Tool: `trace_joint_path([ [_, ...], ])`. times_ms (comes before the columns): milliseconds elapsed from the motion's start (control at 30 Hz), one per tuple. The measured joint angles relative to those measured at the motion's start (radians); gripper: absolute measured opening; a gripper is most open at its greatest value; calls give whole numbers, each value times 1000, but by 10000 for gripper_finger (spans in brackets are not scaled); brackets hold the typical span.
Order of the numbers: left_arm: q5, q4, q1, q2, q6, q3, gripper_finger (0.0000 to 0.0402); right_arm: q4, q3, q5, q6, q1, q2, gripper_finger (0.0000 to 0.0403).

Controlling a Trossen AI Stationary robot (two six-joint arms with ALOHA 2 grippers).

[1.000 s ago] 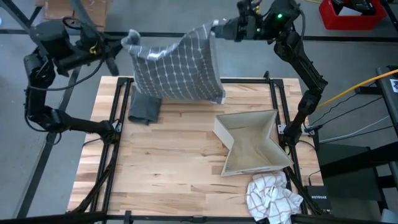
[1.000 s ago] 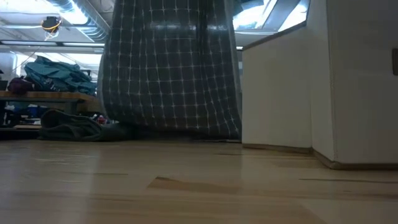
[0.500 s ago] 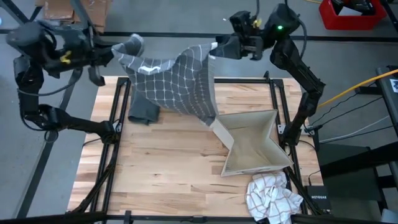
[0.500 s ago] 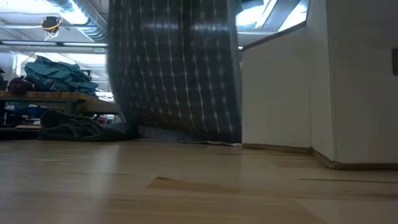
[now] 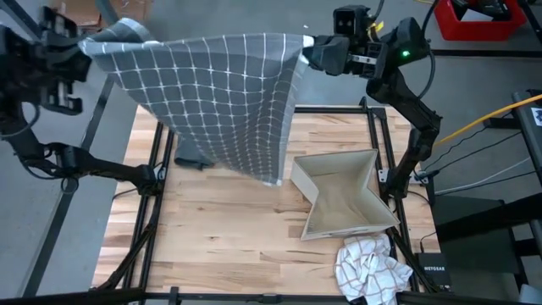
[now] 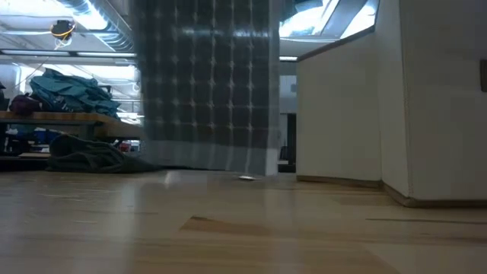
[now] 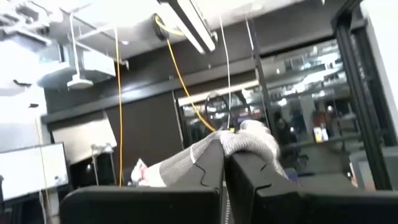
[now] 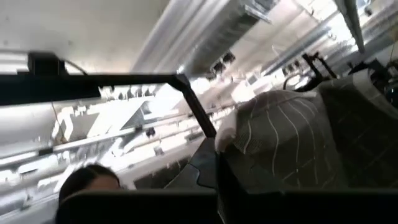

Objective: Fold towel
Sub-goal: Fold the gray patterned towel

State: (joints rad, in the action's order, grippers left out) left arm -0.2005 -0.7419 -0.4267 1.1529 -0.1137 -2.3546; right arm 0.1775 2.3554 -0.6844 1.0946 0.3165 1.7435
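Both claws are now standing much farther apart than a second ago, and the checked towel [image 5: 220, 93], which was sagging in a bunch between them, is being drawn out into a wide, nearly flat sheet. The left claw [image 5: 85, 47] is hanging beyond the bench's far left corner, clamped shut on one top corner of the towel; its wrist view is showing the cloth bulging out between the closed fingers. The right claw [image 5: 309, 49] is hovering just past the far edge, toward the far right corner, likewise pinched tight on the other top corner. Between them the towel is hanging like a curtain over the far half of the bench [image 5: 229, 237], its lower hem trailing at or just above the wood in the low view; whether it is touching cannot be told. This spreading is probably readying the cloth to be laid down flat for its first fold, which is not yet begun. A dark folded cloth [image 5: 190, 159] is peeking out beneath the hem near the far left, an open cardboard box [image 5: 343, 196] is sitting toward the right edge, and a crumpled white cloth [image 5: 371, 267] is lying by the near right corner.
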Motion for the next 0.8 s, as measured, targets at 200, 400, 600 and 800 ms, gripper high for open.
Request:
trace_joint_path([
  [200,-7,80,0,-14,83,-1,0,5,0,131,-3,-30,0,1],
  [400,-22,111,0,-6,134,-1,0,0,-1,217,-48,-27,0,1],
  [600,40,105,0,22,109,-2,0,-16,0,231,-52,32,0,1],
  [800,290,-3,0,53,-19,-2,0,-151,0,230,-53,128,0,1],
])
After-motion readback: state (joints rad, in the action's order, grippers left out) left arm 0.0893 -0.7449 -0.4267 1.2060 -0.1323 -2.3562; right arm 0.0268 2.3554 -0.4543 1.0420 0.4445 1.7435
